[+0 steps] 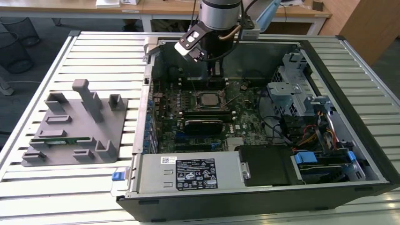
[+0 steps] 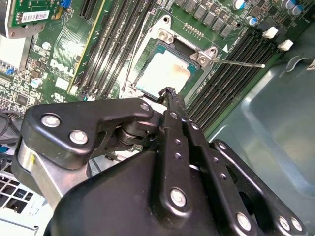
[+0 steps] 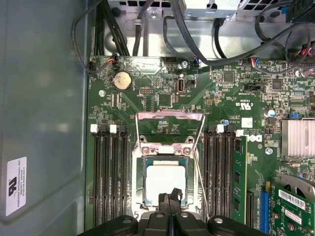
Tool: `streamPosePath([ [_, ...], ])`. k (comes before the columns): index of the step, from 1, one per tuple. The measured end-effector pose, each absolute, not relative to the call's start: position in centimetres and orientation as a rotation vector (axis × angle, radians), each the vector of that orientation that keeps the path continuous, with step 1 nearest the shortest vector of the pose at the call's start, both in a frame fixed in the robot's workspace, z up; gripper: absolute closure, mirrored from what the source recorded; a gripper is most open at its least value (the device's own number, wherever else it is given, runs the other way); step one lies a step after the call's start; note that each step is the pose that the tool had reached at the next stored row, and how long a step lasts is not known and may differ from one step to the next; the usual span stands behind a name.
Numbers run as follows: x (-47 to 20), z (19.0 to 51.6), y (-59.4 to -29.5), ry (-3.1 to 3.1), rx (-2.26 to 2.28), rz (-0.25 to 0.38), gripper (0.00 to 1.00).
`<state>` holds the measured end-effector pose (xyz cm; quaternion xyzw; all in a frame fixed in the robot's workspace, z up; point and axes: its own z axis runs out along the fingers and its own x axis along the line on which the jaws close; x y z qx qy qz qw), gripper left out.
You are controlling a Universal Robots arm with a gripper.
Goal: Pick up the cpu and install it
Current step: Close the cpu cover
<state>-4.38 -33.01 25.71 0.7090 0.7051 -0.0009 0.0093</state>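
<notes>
Evidently you're seating: cpu (image 3: 165,179) lies in the socket (image 3: 139,172), your pincer (image 3: 172,197) narrow and empty over it; frame (image 3: 167,114) not yet latched

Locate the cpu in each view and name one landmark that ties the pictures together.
Exterior view: the cpu lies flat near the middle of the motherboard.
First wrist view: the cpu lies just beyond the tip of the gripper.
Second wrist view: the cpu lies just past the gripper.
Shared landmark: the long black memory slots running alongside the cpu.
</notes>
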Motion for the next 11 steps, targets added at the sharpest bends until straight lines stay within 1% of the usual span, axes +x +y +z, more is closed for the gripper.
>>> streamPosePath([
  [11,-4.39,25.74,-33.27,2.202,2.214,-0.003,0.89],
])
